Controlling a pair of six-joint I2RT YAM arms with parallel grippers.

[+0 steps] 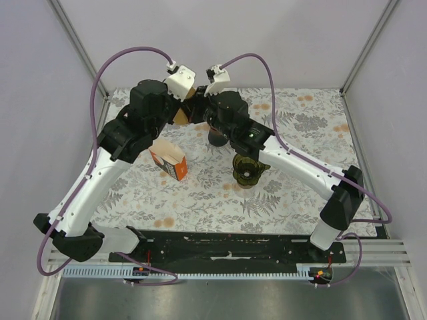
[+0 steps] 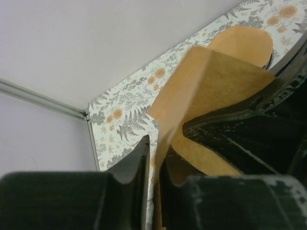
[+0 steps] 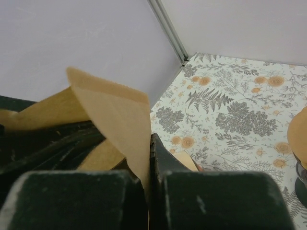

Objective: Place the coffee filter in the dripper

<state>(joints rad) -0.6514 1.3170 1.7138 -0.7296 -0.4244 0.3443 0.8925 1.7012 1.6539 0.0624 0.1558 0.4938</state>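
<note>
You have no writing to go on: the print on the orange and white box (image 1: 169, 160) is too small to read from above.

Your right claw (image 3: 149, 143) is closed hard on the filter (image 2: 216, 76). In its wrist view the brown paper comes straight up out of the seam between the two fingers, with no daylight on either side. Your left claw (image 2: 154, 153) stands a little way apart. The filter's folded edge runs down through the narrow gap, and a sliver of cloth shows between the paper and the left finger, so that hold looks loose rather than pinched.

The filter itself is up in the air at the far middle of the counter (image 1: 300, 133), spread partly open between the two claws where the arms meet. It is not in the dripper (image 1: 247, 170). The dripper is dark and stands on the counter nearer to you, just beside the right forearm and well apart from the paper. The box sits left of it, under the left arm.

The counter is covered by a pale cloth (image 1: 200, 200) printed with grey ferns and orange flowers. Plain lilac-grey walls (image 1: 233, 33) close it in, with metal frame (image 1: 363, 47) strips in the corners.
</note>
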